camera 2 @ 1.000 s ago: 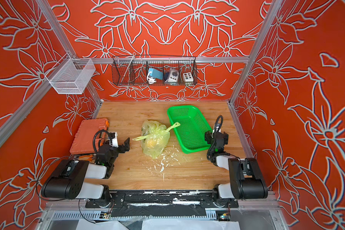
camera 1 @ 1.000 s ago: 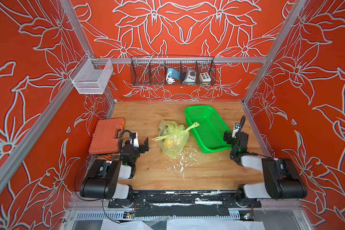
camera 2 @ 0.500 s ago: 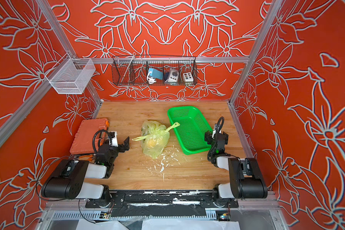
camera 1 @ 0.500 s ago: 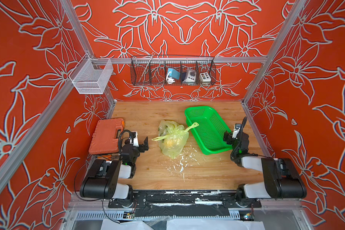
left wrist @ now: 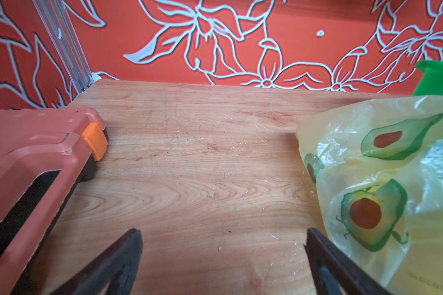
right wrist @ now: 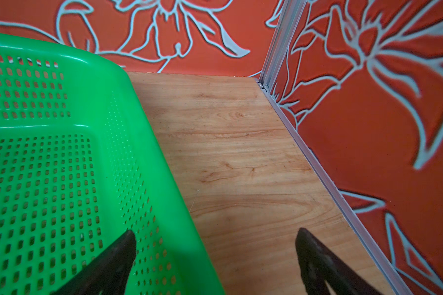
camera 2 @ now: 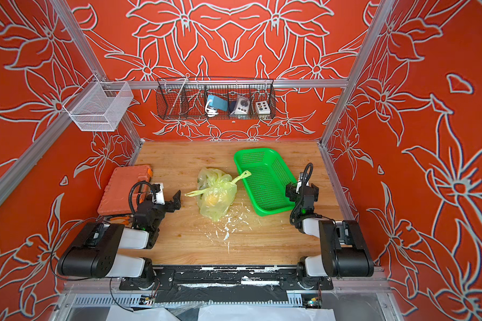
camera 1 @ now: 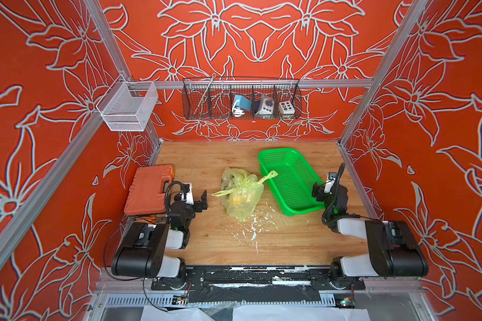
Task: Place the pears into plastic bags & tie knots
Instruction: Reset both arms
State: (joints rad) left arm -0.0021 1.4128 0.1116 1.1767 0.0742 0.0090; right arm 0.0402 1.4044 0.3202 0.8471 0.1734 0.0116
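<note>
Pears (camera 1: 238,199) show as a yellow lump inside the plastic bag (camera 1: 234,178), mid-table between left gripper (left wrist: 223,232) and right gripper (right wrist: 215,232), both spread, empty. A loose knot (camera 1: 256,183) may let fruit roll out.

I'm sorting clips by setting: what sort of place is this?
Likely a robot test cell, not a home: two arms mounted at a wooden table, an aluminium frame around it, and printed floral wall panels.

Plastic bag (camera 1: 241,194) sits in the middle of the table (camera 1: 220,244), handles look knotted, with an orange-yellow pear (camera 1: 238,199) showing through. Green basket (camera 1: 304,209) is just beside it toward the right edge, orange case (camera 1: 148,191) at the left edge. My left gripper (camera 1: 197,199) and right gripper (camera 1: 329,191) are both spread wide, holding nothing.
</note>
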